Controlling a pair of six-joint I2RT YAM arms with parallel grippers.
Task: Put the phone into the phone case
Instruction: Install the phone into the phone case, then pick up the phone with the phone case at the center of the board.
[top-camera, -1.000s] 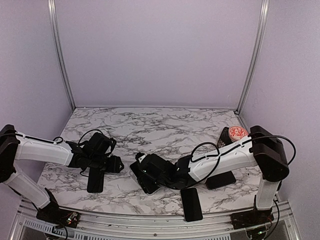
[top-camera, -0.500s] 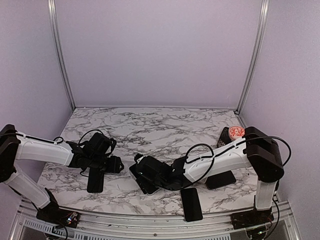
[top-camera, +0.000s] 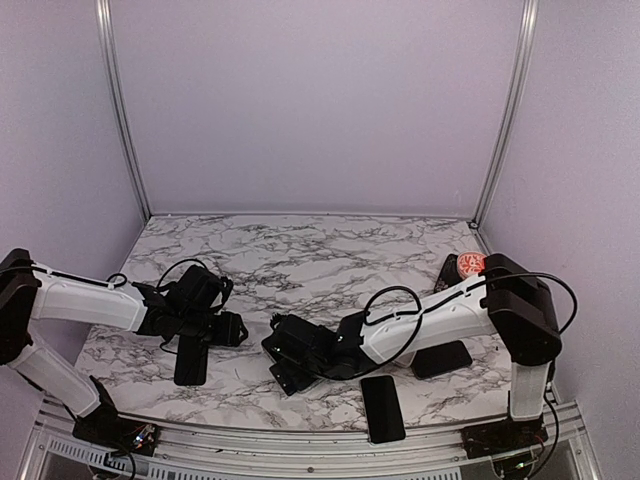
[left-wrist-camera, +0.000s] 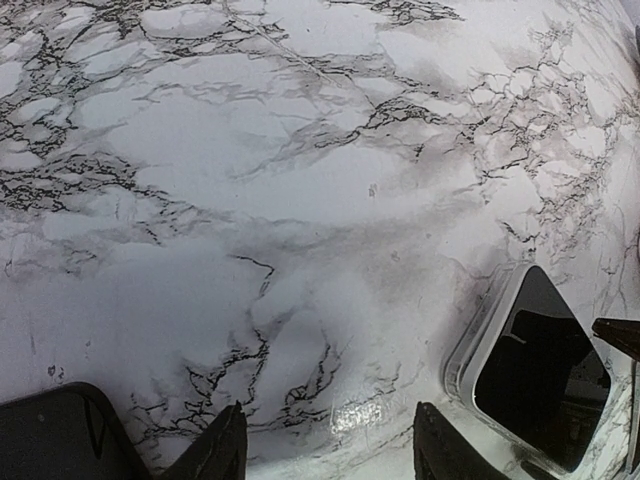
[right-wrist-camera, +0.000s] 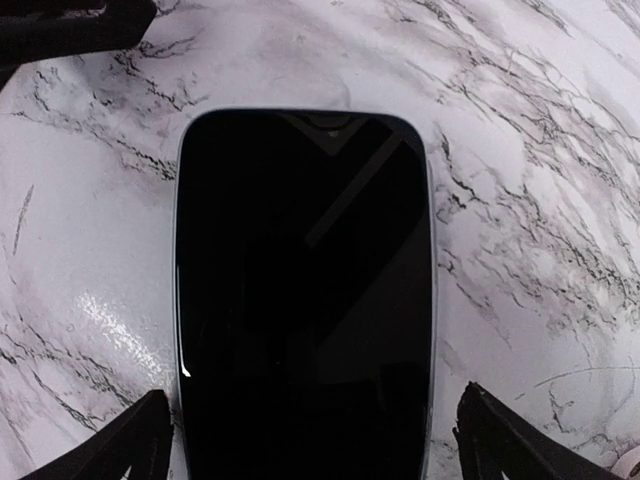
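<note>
Well, the right gripper (right-wrist-camera: 312, 432) stood wide open over the flat phone (right-wrist-camera: 305, 280) and needed to pinch both sides evenly. The left gripper (left-wrist-camera: 328, 447) was open, empty.

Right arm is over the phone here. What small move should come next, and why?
Probably close the right gripper on the phone. In the right wrist view its fingers stand wide apart, one on either side of the phone's long edges, and the phone lies flat on the marble table, not gripped.
</note>
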